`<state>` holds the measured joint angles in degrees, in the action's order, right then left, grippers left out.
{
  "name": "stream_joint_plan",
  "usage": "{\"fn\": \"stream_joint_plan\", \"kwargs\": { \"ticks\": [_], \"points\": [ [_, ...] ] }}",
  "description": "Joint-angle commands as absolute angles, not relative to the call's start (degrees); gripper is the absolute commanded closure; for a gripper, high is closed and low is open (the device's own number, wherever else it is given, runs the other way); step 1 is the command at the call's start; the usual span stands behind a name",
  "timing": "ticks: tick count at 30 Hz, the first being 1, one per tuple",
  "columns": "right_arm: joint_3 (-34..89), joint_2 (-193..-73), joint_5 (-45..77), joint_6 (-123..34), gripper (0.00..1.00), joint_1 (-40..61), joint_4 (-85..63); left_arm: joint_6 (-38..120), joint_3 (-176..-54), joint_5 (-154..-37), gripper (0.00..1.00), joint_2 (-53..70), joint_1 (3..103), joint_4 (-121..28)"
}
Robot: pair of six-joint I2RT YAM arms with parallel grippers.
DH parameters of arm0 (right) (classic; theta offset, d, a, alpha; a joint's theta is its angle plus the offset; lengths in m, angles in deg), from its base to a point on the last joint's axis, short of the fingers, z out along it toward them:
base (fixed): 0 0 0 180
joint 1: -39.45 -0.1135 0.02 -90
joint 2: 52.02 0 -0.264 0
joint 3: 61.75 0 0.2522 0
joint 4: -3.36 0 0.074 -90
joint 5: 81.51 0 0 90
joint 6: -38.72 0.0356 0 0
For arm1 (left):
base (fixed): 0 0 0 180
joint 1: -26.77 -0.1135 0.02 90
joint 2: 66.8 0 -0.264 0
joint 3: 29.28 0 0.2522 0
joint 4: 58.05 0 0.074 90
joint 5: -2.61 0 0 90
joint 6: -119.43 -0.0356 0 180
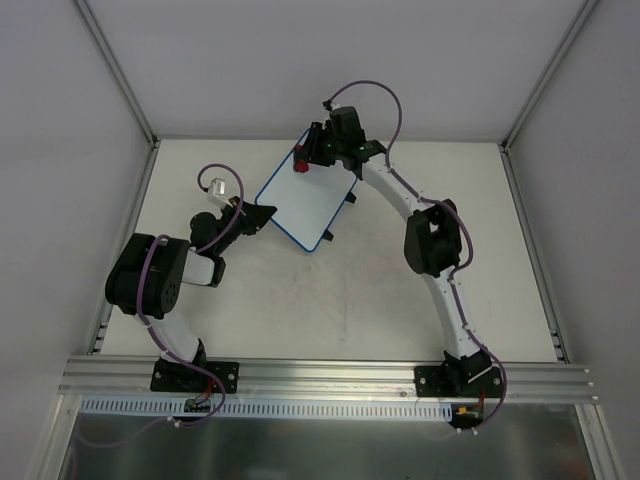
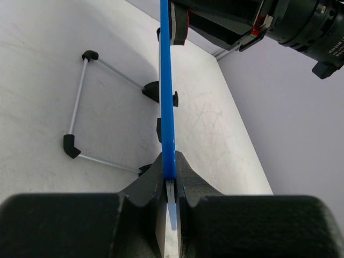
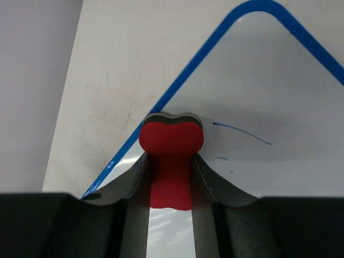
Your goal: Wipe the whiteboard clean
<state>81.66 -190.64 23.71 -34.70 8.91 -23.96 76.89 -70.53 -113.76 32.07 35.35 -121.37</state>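
The whiteboard (image 1: 308,205) sits toward the far middle of the table (image 1: 400,300), turned at an angle so that one rounded corner points to the back wall and another to the left arm. The left gripper (image 1: 262,215) is at that near-left corner. In the left wrist view the board shows edge-on as a thin blue line (image 2: 167,107), and the left gripper (image 2: 171,176) has its two black fingers clamped tight on the rim from both sides. To one side of the board in that view is a thin wire frame (image 2: 79,105) with black corner pieces, joined to the board's edge by black tabs; whether it rests flat on the table cannot be told. The right gripper (image 1: 305,160) reaches over the far corner of the board, its fingers closed on a red eraser (image 1: 299,166). From the right wrist, the red eraser (image 3: 172,137) sticks out beyond the fingertips of the right gripper (image 3: 171,157) and its rounded, grey-backed end sits against the white face (image 3: 269,80), just inside the blue rim. A thin blue pen stroke (image 3: 242,133) lies on the board just to the right of the eraser, with a shorter mark below it.
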Motion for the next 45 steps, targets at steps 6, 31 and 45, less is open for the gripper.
{"fn": "stream_joint_plan", "kwargs": {
  "ticks": [6,31,45],
  "points": [
    [81.57,-192.55,16.14,-30.37,1.00,12.03,-32.98,75.04,-69.32,-119.65,1.00,31.11,36.88,-140.62],
    [84.90,-191.24,13.32,-34.75,1.00,10.19,-35.10,74.43,-69.41,-120.00,1.00,30.94,37.05,-140.62],
    [87.45,-190.27,15.34,-42.40,1.00,5.53,-34.74,71.62,-69.32,-120.17,1.00,29.97,38.55,-140.62]
  ]
}}
